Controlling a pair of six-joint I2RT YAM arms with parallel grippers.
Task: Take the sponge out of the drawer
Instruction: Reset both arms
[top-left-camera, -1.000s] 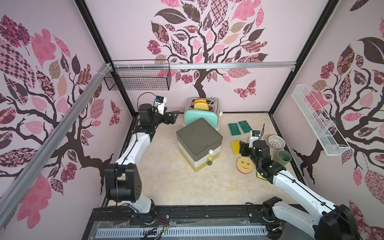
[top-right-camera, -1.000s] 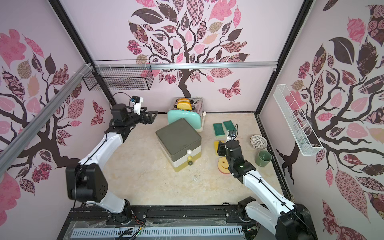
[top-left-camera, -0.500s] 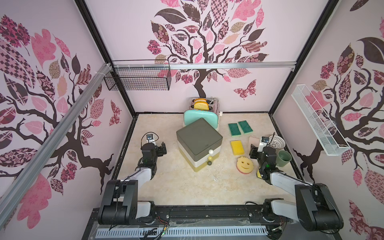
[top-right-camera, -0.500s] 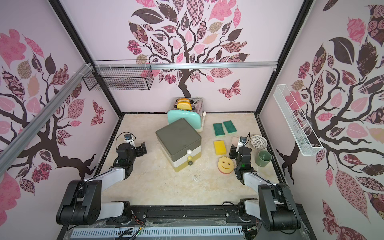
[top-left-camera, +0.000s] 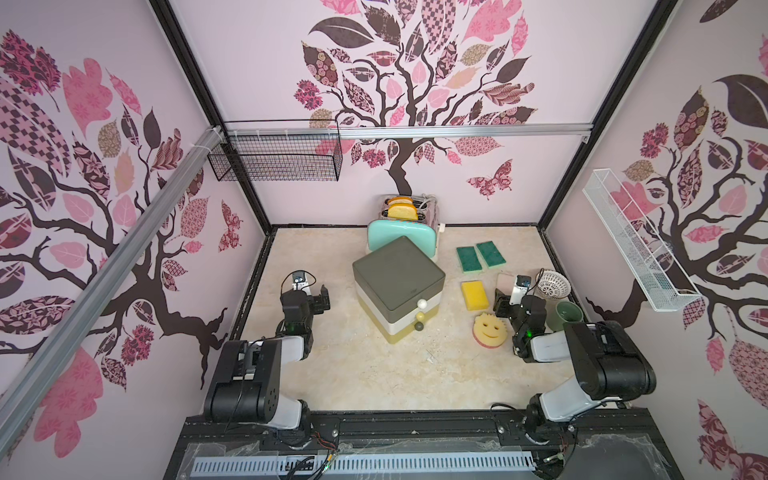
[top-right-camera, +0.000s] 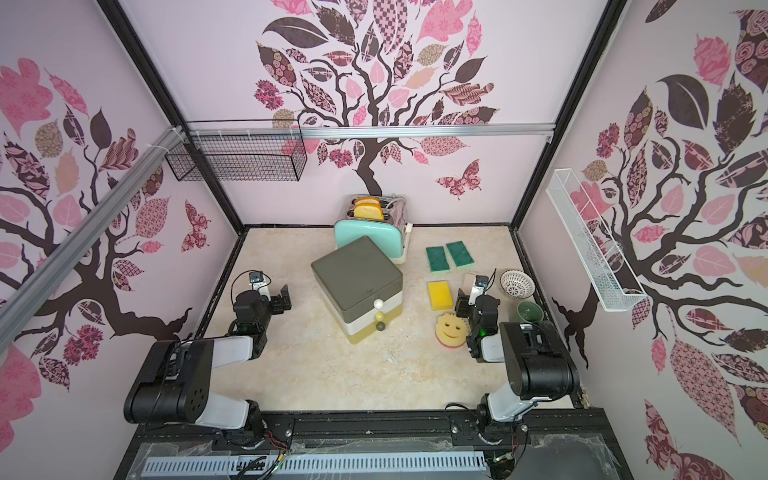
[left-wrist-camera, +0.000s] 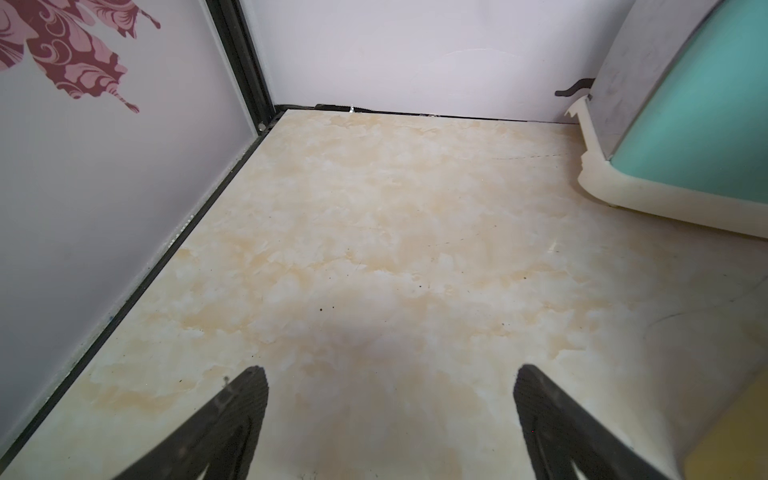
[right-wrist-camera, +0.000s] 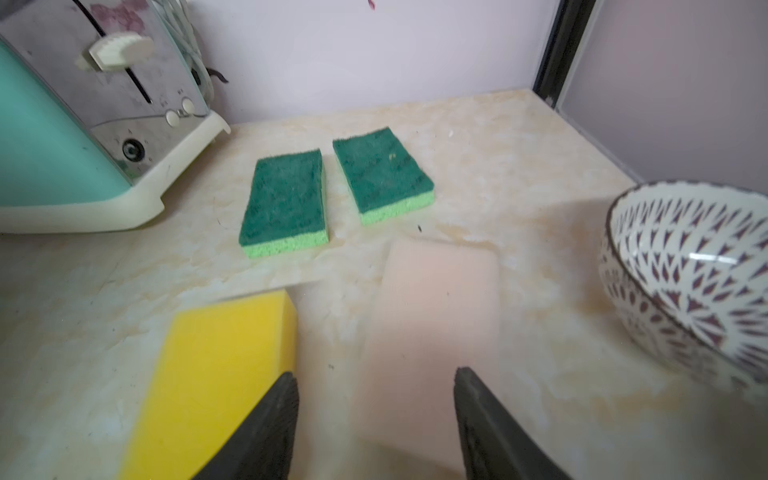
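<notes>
The drawer unit (top-left-camera: 399, 274) (top-right-camera: 355, 270) has a grey top and three stacked drawers, all pushed in, each with a round knob (top-left-camera: 422, 303). No sponge shows inside it; the drawer's inside is hidden. My left gripper (top-left-camera: 322, 298) (left-wrist-camera: 390, 374) is open and empty, low over bare table to the left of the unit. On the right, my right gripper (top-left-camera: 503, 303) (right-wrist-camera: 374, 376) is open just above the near end of a pale pink sponge (right-wrist-camera: 436, 299), with a yellow sponge (right-wrist-camera: 216, 374) beside one finger.
Two green sponges (top-left-camera: 469, 258) (top-left-camera: 490, 252) lie behind the yellow sponge, and a smiley-face sponge (top-left-camera: 490, 330) lies in front. A patterned bowl (top-left-camera: 552, 284) and green mug (top-left-camera: 568, 313) stand by the right wall. A teal toaster (top-left-camera: 403, 232) is behind the unit.
Both arms have drawn back and folded low. The left gripper came forward from the back left corner. The right gripper shifted right from beside the smiley sponge to the pink sponge.
</notes>
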